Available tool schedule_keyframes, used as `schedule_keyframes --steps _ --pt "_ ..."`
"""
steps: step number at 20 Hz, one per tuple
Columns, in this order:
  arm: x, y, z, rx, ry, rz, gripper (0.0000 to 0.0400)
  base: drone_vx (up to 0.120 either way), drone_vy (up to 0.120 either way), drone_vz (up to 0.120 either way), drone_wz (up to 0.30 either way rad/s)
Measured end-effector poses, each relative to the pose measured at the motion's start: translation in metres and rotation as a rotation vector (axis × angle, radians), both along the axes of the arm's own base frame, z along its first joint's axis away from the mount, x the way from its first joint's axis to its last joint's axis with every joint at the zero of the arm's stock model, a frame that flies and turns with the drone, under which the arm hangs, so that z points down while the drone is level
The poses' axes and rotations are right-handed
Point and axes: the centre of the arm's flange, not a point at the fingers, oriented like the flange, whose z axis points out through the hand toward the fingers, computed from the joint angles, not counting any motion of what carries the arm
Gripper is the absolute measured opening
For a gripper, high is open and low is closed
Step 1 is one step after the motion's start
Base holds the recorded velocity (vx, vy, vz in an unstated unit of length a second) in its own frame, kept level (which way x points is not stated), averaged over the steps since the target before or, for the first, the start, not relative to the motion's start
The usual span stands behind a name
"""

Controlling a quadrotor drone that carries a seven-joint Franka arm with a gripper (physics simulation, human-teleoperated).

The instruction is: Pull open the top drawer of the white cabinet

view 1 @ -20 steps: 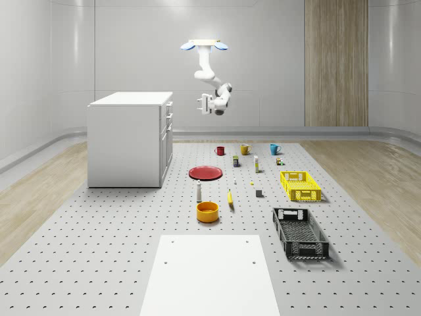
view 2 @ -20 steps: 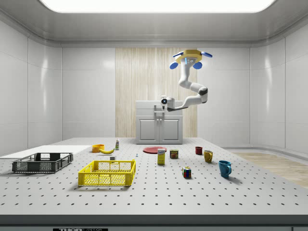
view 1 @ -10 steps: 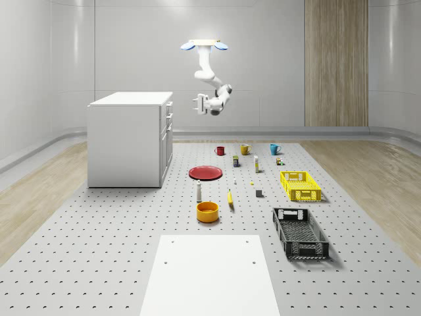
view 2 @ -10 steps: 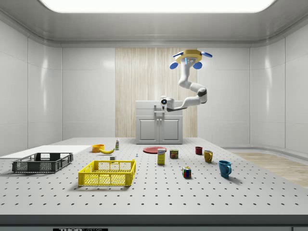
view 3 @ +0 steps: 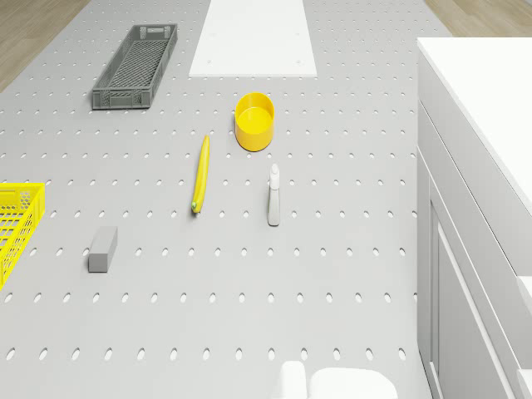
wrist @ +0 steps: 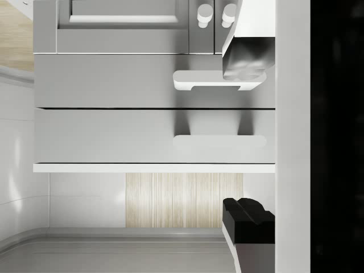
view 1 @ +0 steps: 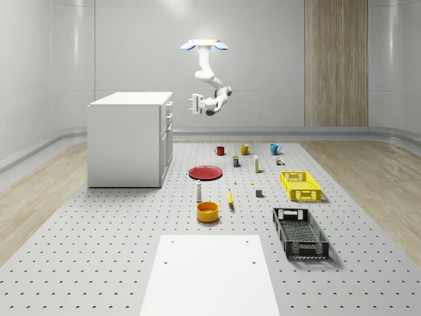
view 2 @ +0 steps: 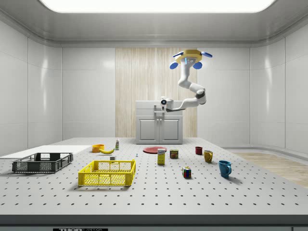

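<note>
The white cabinet (view 1: 128,138) stands at the whole-scene view's left, its drawers on the face toward the table's middle. The drone (view 1: 204,45) hovers high above the table, beside the cabinet's front. Its arm reaches sideways, and the gripper (view 1: 195,104) hangs level with the top drawer (view 1: 170,106), a short gap away. In the wrist view the cabinet front appears upside down. There the top drawer's handle (wrist: 219,141) lies between the spread fingers of the open gripper (wrist: 245,139), with the second drawer's handle (wrist: 215,81) beside it. From the side, the gripper (view 2: 158,107) overlaps the cabinet (view 2: 144,126).
On the table in front of the cabinet lie a red plate (view 1: 205,172), a white bottle (view 1: 198,191), a yellow bowl (view 1: 207,211) and a banana (view 1: 230,197). Mugs, small items, a yellow crate (view 1: 300,185) and a black crate (view 1: 300,232) sit farther right.
The arm has swung the gripper toward the cabinet front, to the whole-scene view's left, and kept it level. The drone has held its place.
</note>
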Motion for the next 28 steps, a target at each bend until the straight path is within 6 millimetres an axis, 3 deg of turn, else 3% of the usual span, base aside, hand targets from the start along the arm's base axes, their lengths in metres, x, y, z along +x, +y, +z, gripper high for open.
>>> schedule_keyframes --steps 5,15,28 --pt "0.0 0.021 -0.005 0.0 0.0 0.0 0.0305 0.0 0.0 0.0 0.0" --pt "0.0 0.04 -0.011 0.0 0.0 0.0 0.0305 0.0 0.0 0.0 0.0" --pt "0.0 0.092 -0.012 0.001 0.0 0.0 0.0305 0.0 0.0 0.0 0.0"
